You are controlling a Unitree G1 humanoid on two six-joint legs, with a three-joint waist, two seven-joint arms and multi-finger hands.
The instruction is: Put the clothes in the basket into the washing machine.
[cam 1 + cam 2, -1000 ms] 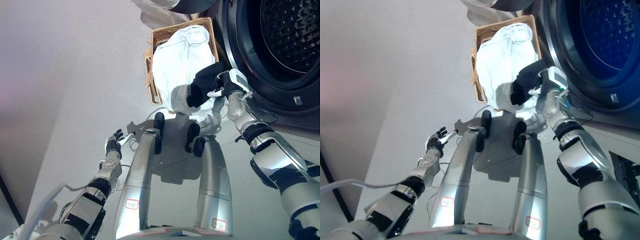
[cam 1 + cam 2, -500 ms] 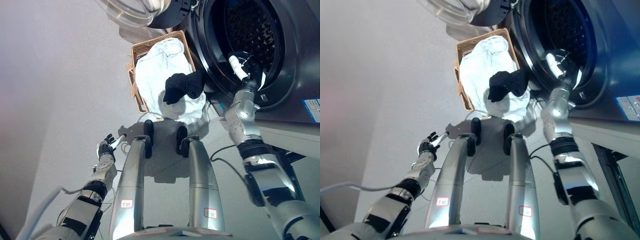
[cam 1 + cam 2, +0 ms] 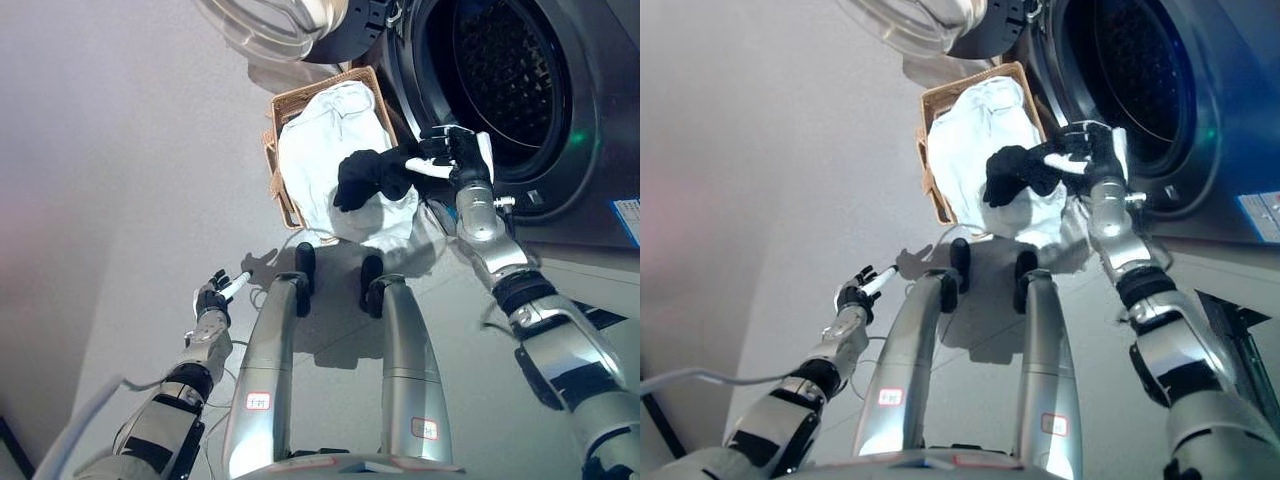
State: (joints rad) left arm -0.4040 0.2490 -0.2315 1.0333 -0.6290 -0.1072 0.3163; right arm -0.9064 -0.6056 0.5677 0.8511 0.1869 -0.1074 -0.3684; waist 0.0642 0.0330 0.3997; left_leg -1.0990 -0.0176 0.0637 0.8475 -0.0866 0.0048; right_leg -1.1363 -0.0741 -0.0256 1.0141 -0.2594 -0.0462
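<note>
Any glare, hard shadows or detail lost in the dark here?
Left eye view: the perforated drum reads clearly, and the black garment is a flat dark mass on the white clothes. Right eye view: the drum goes near-black, and the glass door above the wicker basket catches pale reflections.

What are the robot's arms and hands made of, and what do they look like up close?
Both arms are silver-grey, rounded shells broken by black bands at the joints, like segmented metal tubes. Each ends in a dark hand with fingers and a thumb: the left hand is black with a white fingertip, and the right hand is black with white covers on some fingers.
</note>
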